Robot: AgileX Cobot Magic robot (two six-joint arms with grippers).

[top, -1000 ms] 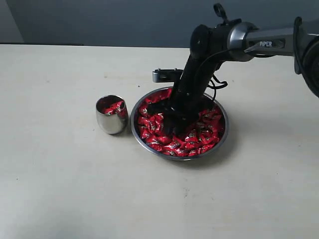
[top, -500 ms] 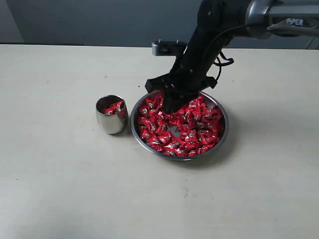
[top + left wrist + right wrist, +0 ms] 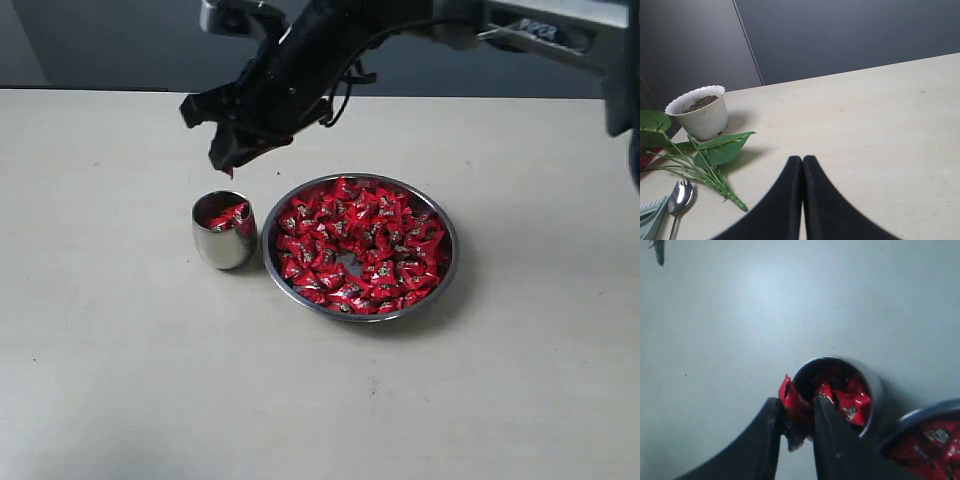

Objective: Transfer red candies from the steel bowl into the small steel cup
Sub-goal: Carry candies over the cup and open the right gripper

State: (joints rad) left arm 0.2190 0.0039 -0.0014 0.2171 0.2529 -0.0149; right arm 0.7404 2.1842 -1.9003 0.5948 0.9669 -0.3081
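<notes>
1. The right jaws are clenched on one red candy. The wrapper is pinched between the two tips, with a crinkled end poking out past them.
2. The cup sits below the jaws. In the right wrist view its mouth opens just beyond the tips, and the held candy overlaps the near rim. The jaws hang above it without touching.
3. The bowl stands off to one side of the jaws, just beside the cup on the worktop.
4. Done so far: the cup already holds a few candies. They overlap in shadow, so the exact count is unclear.
5. Left to do: the bowl is mostly full, with a thick layer of candies and only a small bare patch near the middle. The task looks to be in its early part, with many trips to go.
6. Step in hand: the drop. The candy looks to sit over the rim edge, so the jaws probably need a small shift over the mouth before letting go, or it may fall outside.
7. The left jaws are pressed together and empty over bare worktop. Neither the cup nor the bowl is near them.
</notes>
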